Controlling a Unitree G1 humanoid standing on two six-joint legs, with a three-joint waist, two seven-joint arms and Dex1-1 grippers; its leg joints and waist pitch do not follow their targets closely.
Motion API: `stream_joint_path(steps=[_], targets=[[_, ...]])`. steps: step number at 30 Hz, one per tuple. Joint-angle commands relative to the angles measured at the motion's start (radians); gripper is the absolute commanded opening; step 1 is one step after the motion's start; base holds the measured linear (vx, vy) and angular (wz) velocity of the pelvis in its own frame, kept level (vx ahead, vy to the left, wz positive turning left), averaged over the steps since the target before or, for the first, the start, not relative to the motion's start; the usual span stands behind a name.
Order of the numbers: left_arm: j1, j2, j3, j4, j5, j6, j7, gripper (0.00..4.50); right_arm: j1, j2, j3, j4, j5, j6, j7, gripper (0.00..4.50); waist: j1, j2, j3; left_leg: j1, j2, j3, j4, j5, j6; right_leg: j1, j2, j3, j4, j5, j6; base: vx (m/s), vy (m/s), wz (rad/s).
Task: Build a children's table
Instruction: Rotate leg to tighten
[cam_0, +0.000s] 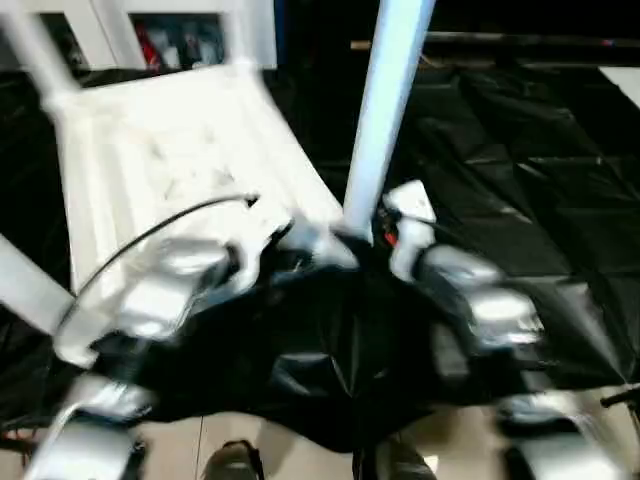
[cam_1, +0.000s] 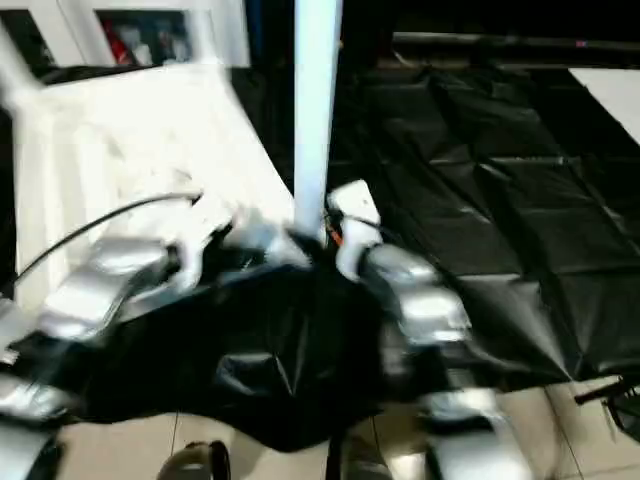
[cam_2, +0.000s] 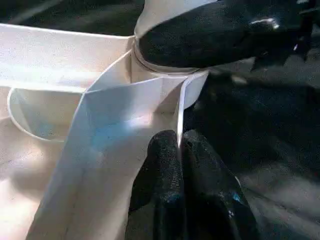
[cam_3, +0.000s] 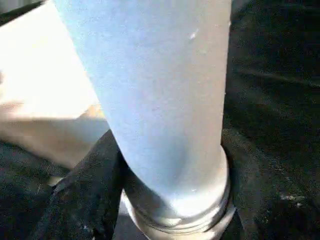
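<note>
Looking down from the head camera, you have motion blur over most of the near scene, so fine contact is hard to judge. The black sheet (cam_0: 520, 180) covers the floor from 12 to 4 o'clock and lies open and bare there, your widest room for moving; a strip of pale floor (cam_0: 250, 440) shows along 6 o'clock. The children's table (cam_0: 170, 150) lies upside down at 10 to 11 o'clock, its ribbed underside facing up, its far edge in view near the picture top and its left edge by the frame. A white cabinet (cam_0: 180, 30) stands behind it at 11 o'clock, only partly in frame.

One leg (cam_0: 385, 110) stands upright at 12 o'clock in the table's near right corner socket (cam_2: 170, 80), its top cut off. Other legs show as blurred stubs at 9 o'clock and at the far left corner.

Your right gripper (cam_0: 365, 235) sits at the base of that upright leg. In the left wrist view one black finger (cam_2: 215, 30) of it lies across the leg just above the socket rim; the other finger is hidden behind the tube, so the jaws stand apart around the leg, clasping it.

Your left gripper (cam_2: 179, 185) is closed, fingertips pressed together on the thin table rim wall just beside the socket.
</note>
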Motion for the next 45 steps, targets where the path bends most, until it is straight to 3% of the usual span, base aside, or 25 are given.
stream_joint_path(steps=[1, 5, 9, 14, 19, 24, 31, 40, 45], targets=[[-0.046, -0.06, 0.044, 0.013, -0.02, -0.022, 0.117, 0.0, 0.029, 0.093, 0.105, 0.027, -0.022, 0.008, -0.009, 2.97, 0.005, -0.002, -0.086, 0.01, 0.01, -0.011, -0.073, -0.207, 0.015, 0.061, -0.038, 0.041, -0.077, -0.327, -0.17, 0.0, 0.0, 0.0], [-0.043, -0.056, 0.03, 0.002, -0.013, -0.043, 0.09, 0.0, 0.026, 0.119, 0.111, 0.016, -0.007, -0.001, 0.027, 3.41, 0.004, -0.003, -0.09, 0.009, 0.009, -0.008, -0.071, -0.187, 0.034, 0.066, -0.036, 0.042, -0.07, -0.251, -0.192, 0.0, 0.0, 0.0], [-0.016, -0.026, 0.015, -0.028, -0.019, -0.065, 0.029, 0.0, 0.015, 0.06, 0.144, -0.005, -0.026, -0.013, 0.101, 3.77, 0.004, -0.003, -0.089, 0.009, 0.009, -0.008, -0.072, -0.202, 0.038, 0.068, -0.039, 0.042, -0.073, -0.275, -0.191, 0.0, 0.0, 0.0], [0.031, 0.027, -0.013, -0.082, -0.048, -0.095, -0.097, 0.0, 0.008, -0.069, 0.179, -0.058, -0.009, -0.007, 0.288, 3.77, 0.004, -0.004, -0.09, 0.007, 0.013, -0.01, -0.07, -0.204, 0.048, 0.071, -0.041, 0.042, -0.071, -0.278, -0.186, 0.0, 0.0, 0.0], [0.066, 0.091, -0.049, -0.132, -0.085, -0.097, -0.248, 0.0, 0.014, -0.21, 0.21, -0.111, 0.011, -0.013, 0.532, 3.77, 0.009, -0.001, -0.095, 0.01, 0.016, -0.006, -0.064, -0.159, 0.078, 0.072, -0.039, 0.043, -0.06, -0.193, -0.233, 0.0, 0.0, 0.0], [0.074, 0.138, -0.069, -0.136, -0.089, -0.112, -0.336, 0.0, 0.012, -0.279, 0.234, -0.111, 0.019, -0.04, 0.64, 3.77, 0.02, 0.0, -0.096, 0.014, 0.018, -0.004, -0.061, -0.154, 0.09, 0.069, -0.04, 0.043, -0.058, -0.184, -0.258, 0.0, 0.0, 0.0], [0.077, 0.208, -0.08, -0.145, -0.112, -0.104, -0.467, 0.0, 0.003, -0.307, 0.234, -0.113, 0.038, -0.015, 0.727, 3.77, 0.028, 0.003, -0.094, 0.014, 0.018, -0.006, -0.064, -0.183, 0.065, 0.07, -0.041, 0.043, -0.058, -0.222, -0.251, 0.0, 0.0, 0.0], [0.068, 0.214, -0.065, -0.124, -0.125, -0.115, -0.481, 0.0, 0.006, -0.31, 0.237, -0.117, 0.051, -0.003, 0.748, 3.03, 0.038, 0.002, -0.094, 0.015, 0.019, -0.004, -0.062, -0.161, 0.066, 0.068, -0.041, 0.044, -0.055, -0.195, -0.26, 0.0, 0.0, 0.0], [0.033, 0.144, -0.023, -0.073, -0.105, -0.077, -0.326, 0.0, 0.007, -0.247, 0.21, -0.063, 0.016, -0.003, 0.599, 2.75, 0.039, -0.002, -0.093, 0.014, 0.018, -0.004, -0.063, -0.175, 0.051, 0.067, -0.042, 0.045, -0.059, -0.229, -0.25, 0.0, 0.0, 0.0]])
